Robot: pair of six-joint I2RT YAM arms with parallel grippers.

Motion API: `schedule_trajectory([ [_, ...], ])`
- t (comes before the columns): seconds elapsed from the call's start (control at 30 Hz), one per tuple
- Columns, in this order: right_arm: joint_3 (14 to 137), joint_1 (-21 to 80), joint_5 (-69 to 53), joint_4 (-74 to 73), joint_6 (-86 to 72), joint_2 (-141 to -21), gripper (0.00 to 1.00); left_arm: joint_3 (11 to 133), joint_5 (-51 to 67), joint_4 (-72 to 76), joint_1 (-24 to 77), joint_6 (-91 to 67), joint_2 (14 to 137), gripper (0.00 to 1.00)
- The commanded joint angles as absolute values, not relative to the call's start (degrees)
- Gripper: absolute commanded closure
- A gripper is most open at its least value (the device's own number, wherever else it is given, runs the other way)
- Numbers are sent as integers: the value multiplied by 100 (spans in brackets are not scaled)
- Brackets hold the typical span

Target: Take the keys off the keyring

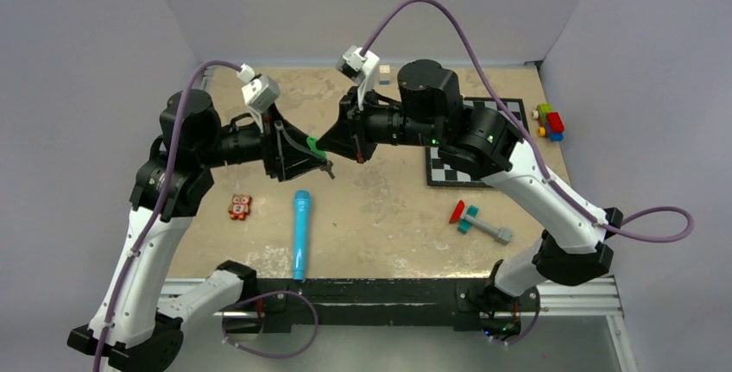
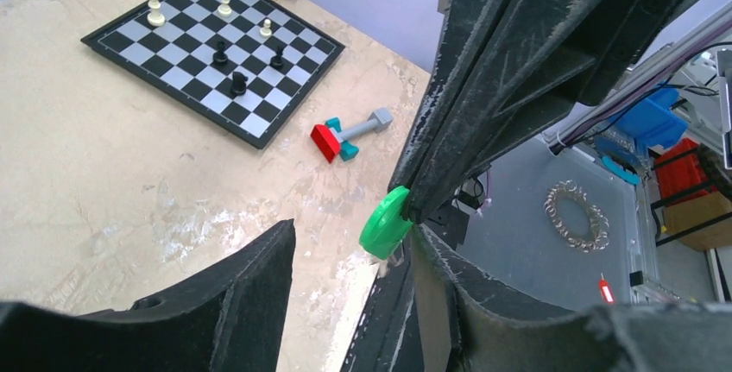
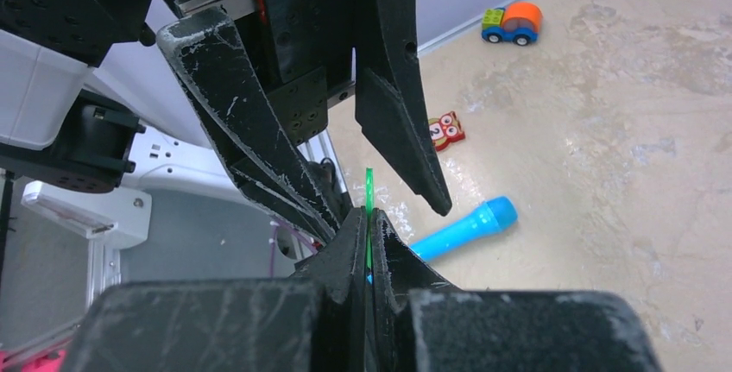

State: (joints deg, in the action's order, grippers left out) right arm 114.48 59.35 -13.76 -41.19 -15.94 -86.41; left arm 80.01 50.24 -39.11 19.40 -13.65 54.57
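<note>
Both arms meet in mid-air above the table's middle. My right gripper (image 1: pixel 331 144) (image 3: pixel 368 217) is shut on a flat green keyring tag (image 3: pixel 368 189), seen edge-on in the right wrist view and as a green disc (image 2: pixel 385 221) in the left wrist view. My left gripper (image 1: pixel 309 154) (image 2: pixel 352 234) is open, with one finger (image 3: pixel 259 143) on each side of the green piece and no contact that I can see. A small dark key (image 1: pixel 329 168) hangs below the green tag (image 1: pixel 320 142). I cannot make out the keyring or any other keys.
On the table lie a blue toy microphone (image 1: pixel 300 232), a red owl tile (image 1: pixel 240 206), a red, teal and grey toy (image 1: pixel 477 221), a chessboard with pieces (image 1: pixel 496 113), a brick car (image 1: pixel 549 122) and small blocks (image 1: pixel 384 74).
</note>
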Motion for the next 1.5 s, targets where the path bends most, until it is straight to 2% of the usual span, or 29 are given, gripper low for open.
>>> schedule_trajectory([
  [0.0, 11458, 5950, -1644, -3787, -1447, -8498, 100, 8364, 5137, -3977, 2003, -1200, 5527, 46],
  [0.33, 11554, 5950, -1797, -3948, -1329, -8551, 100, 8567, 5116, -4292, 2056, -1082, 5666, 62],
  [1.07, 11207, 5949, -2451, -3684, -1130, -8457, 100, 8780, 5188, -4791, 2180, -832, 5779, 69],
  [1.47, 11391, 5950, -2648, -3838, -1037, -8640, 100, 8701, 5102, -4932, 2197, -658, 5732, 88],
])
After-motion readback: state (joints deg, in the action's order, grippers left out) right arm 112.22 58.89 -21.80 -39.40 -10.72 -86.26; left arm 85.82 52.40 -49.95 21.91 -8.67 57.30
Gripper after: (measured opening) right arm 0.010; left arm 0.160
